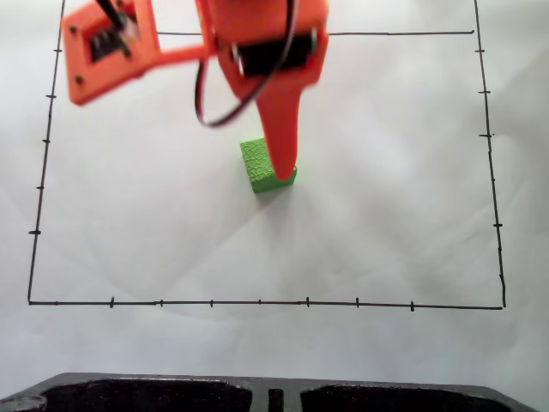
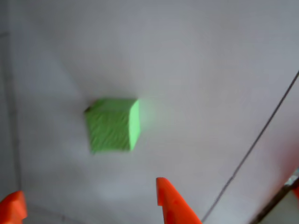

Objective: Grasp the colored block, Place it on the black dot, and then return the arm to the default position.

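Bright, even light washes the white paper [image 1: 386, 215] in the fixed view, almost bleaching it; faint creases show as soft grey shadows. The arm [image 1: 257, 51] up close is blurred. The wrist view is dimmer, greyish and smeared, the green block [image 2: 113, 125] soft-edged with a faint green glow beside it.

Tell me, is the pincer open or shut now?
Open. In the wrist view, the pincer's two orange tips stand well apart, with the green cube beyond them, not gripped.

Green block [image 1: 257, 163] [image 2: 113, 124] flat on white paper, centre of black-lined frame
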Motion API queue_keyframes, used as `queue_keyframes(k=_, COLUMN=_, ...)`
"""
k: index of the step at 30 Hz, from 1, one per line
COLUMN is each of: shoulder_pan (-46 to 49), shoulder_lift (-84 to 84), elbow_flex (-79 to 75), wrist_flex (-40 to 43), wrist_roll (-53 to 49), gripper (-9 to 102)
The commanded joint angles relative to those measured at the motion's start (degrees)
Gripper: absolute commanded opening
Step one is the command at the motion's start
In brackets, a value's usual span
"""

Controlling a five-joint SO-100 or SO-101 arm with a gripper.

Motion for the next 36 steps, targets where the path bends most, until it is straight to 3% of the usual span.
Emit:
queue_keyframes(k=1, shoulder_pan=0.9, shoulder_lift=6.8, elbow_flex=-0.4, wrist_flex=2.3, wrist_roll=-2.9, gripper=35)
queue_keyframes(k=8, shoulder_pan=3.3, shoulder_lift=17.2, elbow_flex=2.0, wrist_flex=5.5, wrist_roll=-5.3, gripper=25)
queue_keyframes(k=16, shoulder_pan=7.8, shoulder_lift=29.6, elbow_flex=11.5, wrist_flex=3.3, wrist_roll=-6.5, gripper=0)
queue_keyframes(k=27, shoulder_pan=8.7, shoulder_lift=44.1, elbow_flex=25.2, wrist_flex=-2.7, wrist_roll=-4.3, gripper=0)
queue_keyframes(k=36, shoulder_pan=9.2, shoulder_lift=51.6, elbow_flex=34.6, wrist_flex=-13.4, wrist_roll=-1.4, gripper=0)
